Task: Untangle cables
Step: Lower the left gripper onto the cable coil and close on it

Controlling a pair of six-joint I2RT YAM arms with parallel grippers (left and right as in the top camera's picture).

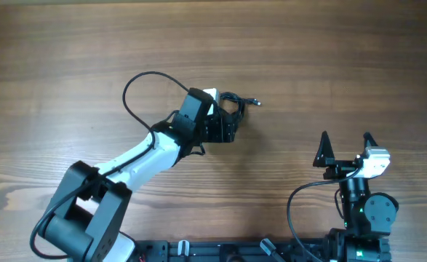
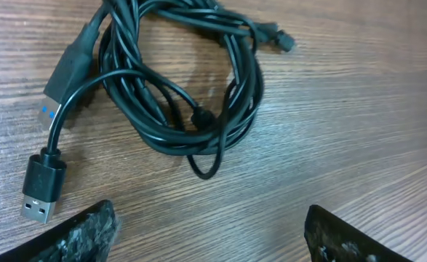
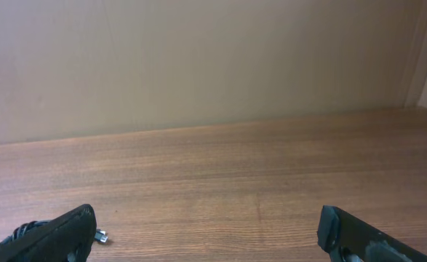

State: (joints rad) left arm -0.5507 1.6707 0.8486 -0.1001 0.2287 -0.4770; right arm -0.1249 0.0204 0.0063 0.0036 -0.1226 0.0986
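Note:
The cables (image 2: 191,80) lie in a tangled black coil on the wooden table, filling the upper half of the left wrist view, with a USB plug (image 2: 42,191) at the lower left and a small plug (image 2: 282,40) at the upper right. From overhead the coil (image 1: 233,102) sits just beyond my left gripper (image 1: 224,129). My left gripper (image 2: 209,233) is open and empty, its fingers spread just short of the coil. My right gripper (image 1: 345,142) is open and empty at the table's near right, far from the cables; a small plug end (image 3: 102,236) shows by its left finger.
The left arm's own thicker black wire (image 1: 137,91) loops out to the left of the coil. A beige wall (image 3: 198,58) stands beyond the table's far edge in the right wrist view.

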